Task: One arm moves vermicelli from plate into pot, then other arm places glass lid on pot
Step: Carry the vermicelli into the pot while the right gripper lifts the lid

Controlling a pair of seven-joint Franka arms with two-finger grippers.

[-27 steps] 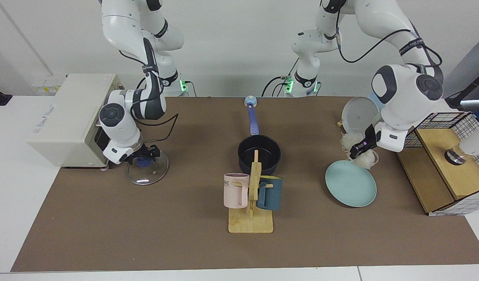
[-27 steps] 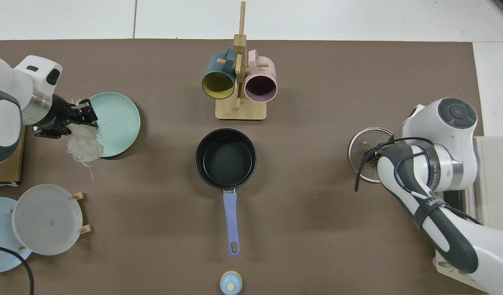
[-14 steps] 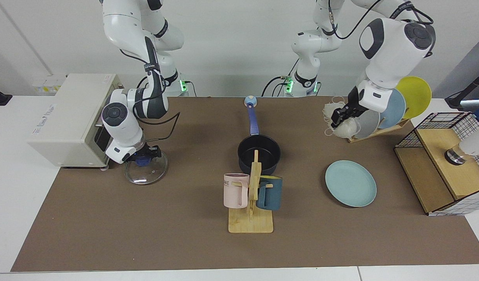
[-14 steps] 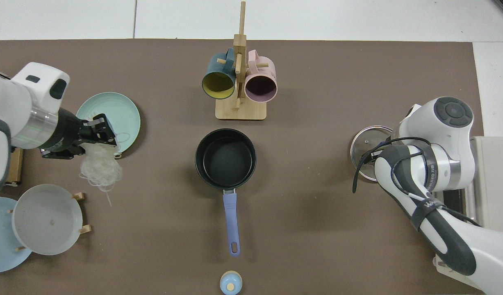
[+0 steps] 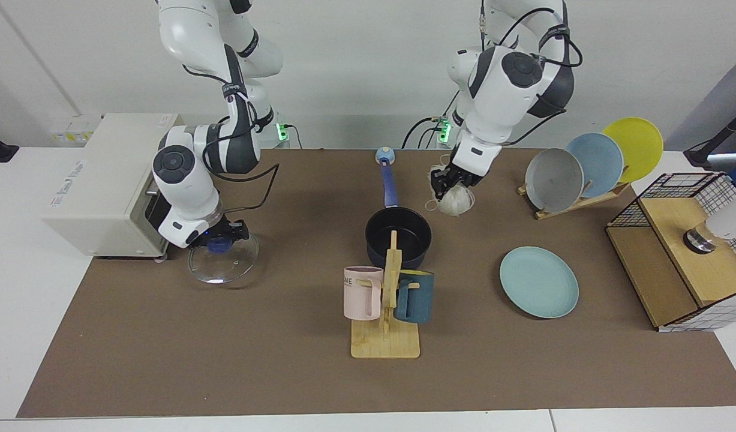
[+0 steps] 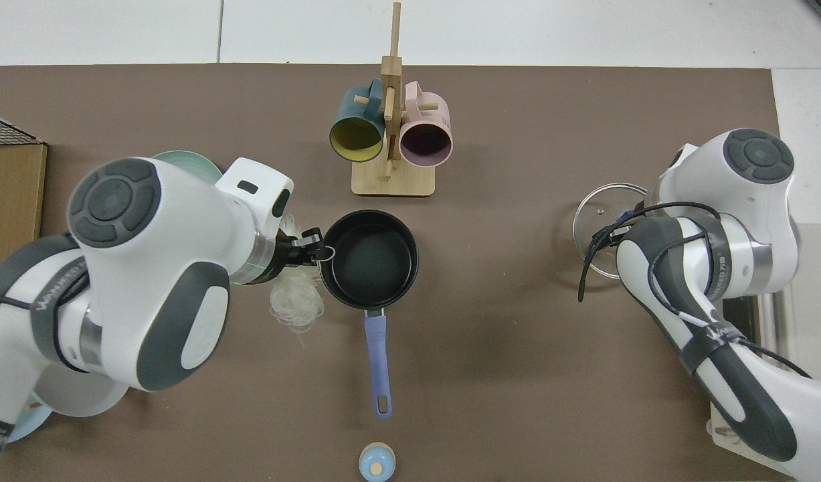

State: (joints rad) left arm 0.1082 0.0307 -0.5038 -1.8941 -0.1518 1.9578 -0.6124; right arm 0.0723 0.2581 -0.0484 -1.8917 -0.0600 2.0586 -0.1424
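Two grippers are at work over the brown mat. Left gripper (image 5: 447, 183) is pinched on the vermicelli (image 5: 454, 201), held in the air; the whitish tangle hangs below its fingertips. Just beside it, toward the table's middle, stands the pot (image 5: 398, 235), black and open, its blue handle running toward the arm bases; in the top view the gripper (image 6: 308, 246) sits right at the pot's (image 6: 369, 258) rim and the vermicelli (image 6: 295, 302) droops outside the wall, not within. In front of the left gripper, out toward the table's end, lies the plate (image 5: 539, 281), teal and bare, and beyond it a wooden rack holding grey, sky-blue and yellow plates (image 5: 592, 163). In front of the pot a mug stand (image 5: 385, 318) carries a pink mug and a dark blue one. Right gripper (image 5: 219, 239) is at the far side of the pot, closed on the blue knob of the glass lid (image 5: 223, 268), which is held a little above the mat just beside a cream box (image 5: 107, 180).
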